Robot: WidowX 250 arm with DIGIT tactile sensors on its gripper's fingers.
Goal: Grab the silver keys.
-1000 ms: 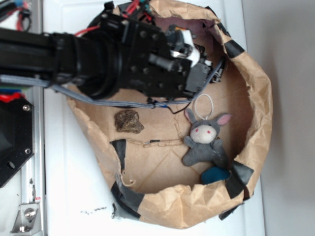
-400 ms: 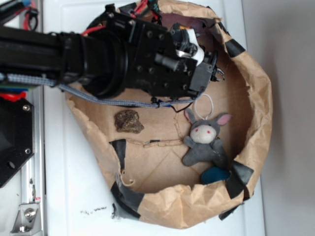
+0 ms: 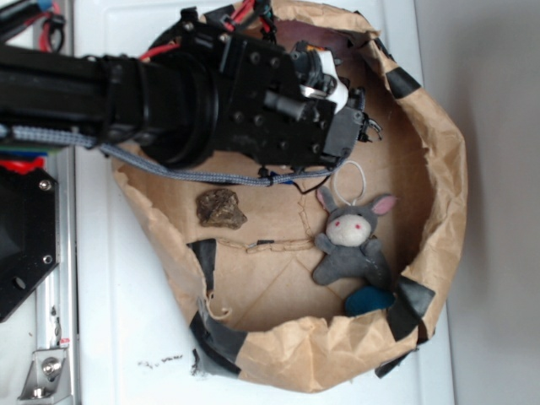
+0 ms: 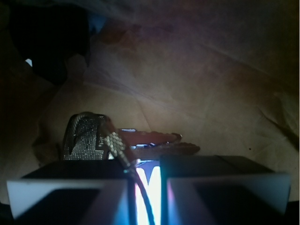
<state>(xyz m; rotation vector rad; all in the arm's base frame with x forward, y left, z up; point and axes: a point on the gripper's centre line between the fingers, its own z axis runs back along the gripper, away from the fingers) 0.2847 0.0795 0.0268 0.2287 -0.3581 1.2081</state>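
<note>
The silver keys (image 4: pixel 154 143) lie flat just ahead of my fingertips in the wrist view, reddish-brown in the dim light, with a knurled silver piece (image 4: pixel 86 138) at their left. A thin twisted wire from the bunch runs down through the narrow gap between my fingers. My gripper (image 4: pixel 146 168) is shut on that wire. From the exterior view the gripper (image 3: pixel 359 118) sits at the upper middle of the paper bowl, and a small bit of the keys (image 3: pixel 372 128) shows at its tip.
The crumpled brown paper bowl (image 3: pixel 439 194) walls in the work area. Inside it lie a brown rock (image 3: pixel 221 208), a thin chain (image 3: pixel 274 246), a grey plush bunny (image 3: pixel 350 240) with a white loop (image 3: pixel 350 179), and a blue object (image 3: pixel 367 299).
The arm has barely moved in the exterior view over the last second. In the last half second the gripper tip with the keys has barely moved.
</note>
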